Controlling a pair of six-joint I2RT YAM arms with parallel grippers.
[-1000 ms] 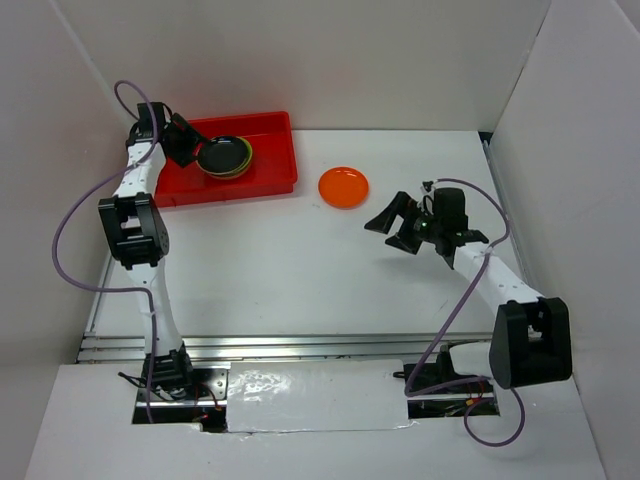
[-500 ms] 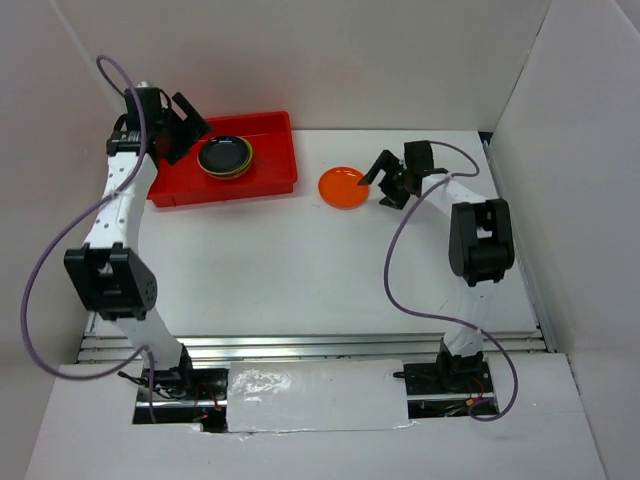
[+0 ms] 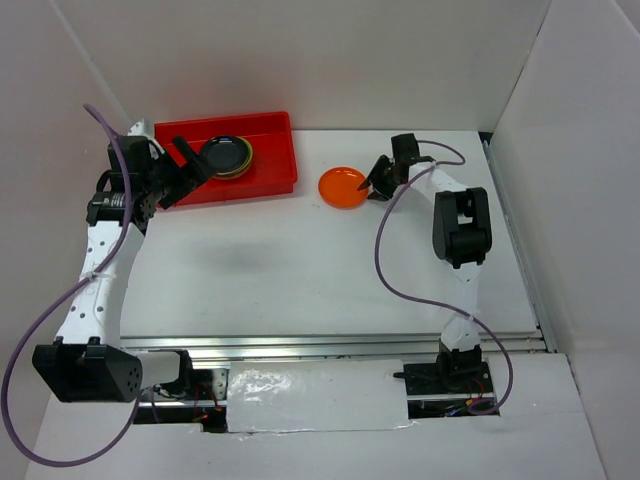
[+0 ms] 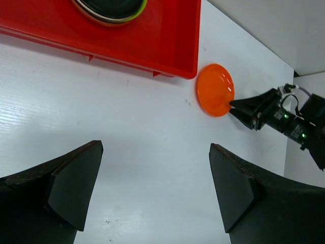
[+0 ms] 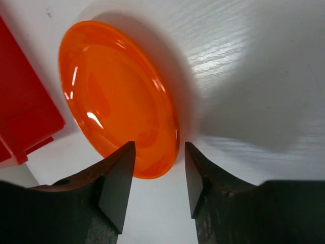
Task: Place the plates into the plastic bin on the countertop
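An orange plate lies on the white countertop, just right of the red plastic bin. Inside the bin sits a stack of plates with a black one on top and a lime green rim showing below. My right gripper is at the orange plate's right edge. Its jaws straddle the rim, narrowed, with a gap on each side. My left gripper hangs wide open by the bin's front left, holding nothing.
White walls close in the countertop on the left, back and right. A metal rail runs along the front edge. Purple cables loop off both arms. Bare white surface lies between the bin and the rail.
My right gripper swung from mid-right up to the orange plate's right edge and its jaws narrowed around the rim. My left gripper drew back from over the bin and opened wider.
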